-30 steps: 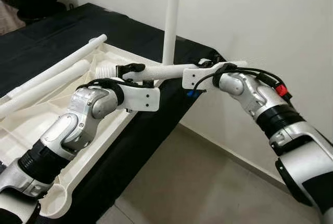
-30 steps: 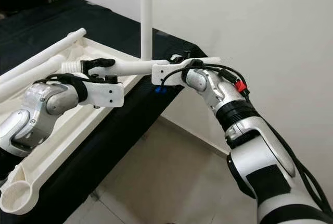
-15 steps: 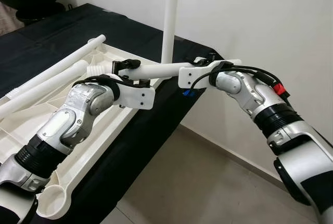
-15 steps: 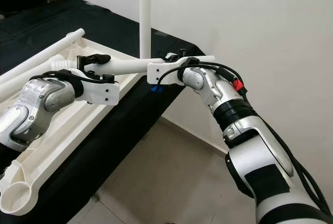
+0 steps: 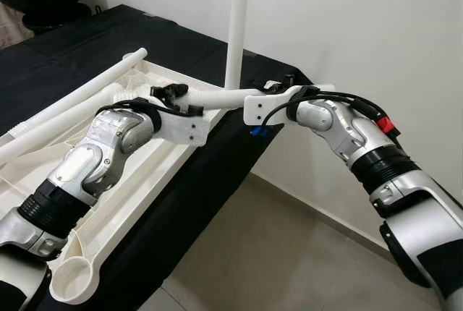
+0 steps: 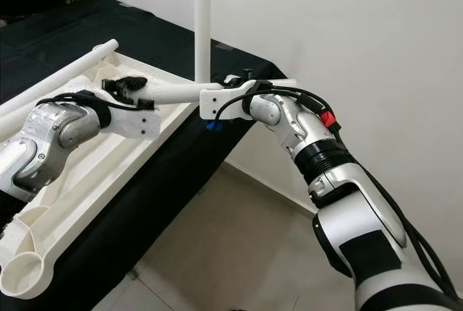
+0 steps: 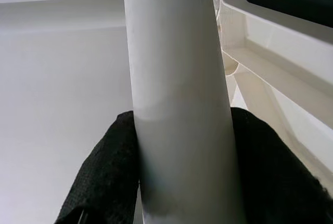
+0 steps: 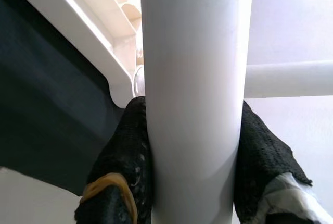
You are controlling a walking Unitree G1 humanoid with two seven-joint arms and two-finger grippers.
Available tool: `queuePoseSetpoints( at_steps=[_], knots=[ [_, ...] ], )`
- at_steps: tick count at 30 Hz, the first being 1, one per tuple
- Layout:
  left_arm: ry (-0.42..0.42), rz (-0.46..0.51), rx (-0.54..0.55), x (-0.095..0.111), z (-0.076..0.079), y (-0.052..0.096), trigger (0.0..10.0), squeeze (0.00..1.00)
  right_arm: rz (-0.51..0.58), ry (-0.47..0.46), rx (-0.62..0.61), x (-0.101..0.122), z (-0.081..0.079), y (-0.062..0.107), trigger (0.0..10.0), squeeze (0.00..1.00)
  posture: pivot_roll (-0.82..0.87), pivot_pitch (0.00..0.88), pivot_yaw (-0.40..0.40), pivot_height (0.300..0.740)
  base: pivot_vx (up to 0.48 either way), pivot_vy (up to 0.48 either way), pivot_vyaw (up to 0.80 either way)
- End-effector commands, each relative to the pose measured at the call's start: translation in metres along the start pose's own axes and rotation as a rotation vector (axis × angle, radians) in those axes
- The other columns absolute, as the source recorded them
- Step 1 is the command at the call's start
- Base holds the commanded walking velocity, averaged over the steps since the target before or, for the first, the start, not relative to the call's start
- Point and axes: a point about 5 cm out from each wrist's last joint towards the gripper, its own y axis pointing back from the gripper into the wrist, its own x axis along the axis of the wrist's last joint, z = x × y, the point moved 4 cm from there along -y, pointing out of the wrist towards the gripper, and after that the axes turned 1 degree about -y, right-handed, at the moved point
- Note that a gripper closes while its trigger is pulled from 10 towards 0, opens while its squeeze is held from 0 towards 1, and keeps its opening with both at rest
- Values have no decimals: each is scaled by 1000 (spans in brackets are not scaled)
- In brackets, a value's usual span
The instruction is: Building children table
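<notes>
A white table leg [image 5: 217,98] is held nearly level above the corner of the upturned white tabletop [image 5: 145,181]. My left gripper [image 5: 172,94] is shut on its left end, over the tabletop. Close to the leg's other end, beyond the table's edge, my right gripper [image 5: 289,88] is shut on it too. Both wrist views show the leg [image 7: 179,104] [image 8: 192,94] pressed between black fingers [image 7: 104,166] [image 8: 130,156]. Another white leg [image 5: 236,25] stands upright at the tabletop's far corner, just behind the held one.
Two more loose white legs [image 5: 72,105] lie along the tabletop's left side. The tabletop rests on a black cloth-covered surface [image 5: 181,202]. A white wall [image 5: 362,29] is close behind the right arm, and tiled floor [image 5: 275,260] lies below it.
Both grippers have carried the held leg to the left, so its left end is further in over the tabletop.
</notes>
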Motion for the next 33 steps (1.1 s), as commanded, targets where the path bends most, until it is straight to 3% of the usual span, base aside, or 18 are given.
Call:
queuePoseSetpoints(
  at_steps=[1,7,8,16,17,25,26,27,31,33],
  knots=[
    [-23,-7,-65,-3,17,-2,0,0,49,13,-42,11,12,3,10000,0,33,118,-61,740,0,0,0],
    [-17,-12,-68,-4,21,-2,0,0,60,9,-72,13,19,8,10000,0,28,104,-56,740,0,0,0],
    [-21,-14,-68,-4,21,-2,10000,0,65,8,-80,14,21,8,10000,0,28,99,-55,740,0,0,0],
    [-25,-15,-77,-4,22,-1,10000,0,102,8,-116,24,28,9,10000,0,27,103,-59,740,0,0,0],
    [-27,-12,-79,-4,22,-1,10000,0,116,-1,-126,28,30,9,10000,1000,30,100,-61,740,0,0,0],
    [-28,-5,-107,-3,27,3,10000,0,160,2,-168,39,37,10,10000,1000,31,102,-64,740,0,0,0],
    [-25,-7,-119,-4,29,3,10000,0,165,9,-162,40,37,10,10000,886,32,105,-64,740,0,0,0],
    [-19,-14,-133,-5,32,3,10000,0,175,6,-152,42,35,10,10000,0,32,108,-65,740,0,0,0],
    [-10,-29,-161,-9,37,4,10000,0,222,-15,-129,49,34,12,10000,0,33,108,-65,740,0,0,0],
    [-11,-50,-180,-15,40,6,10000,0,326,-50,-109,64,35,18,10000,0,32,111,-65,740,0,0,0]
  ],
)
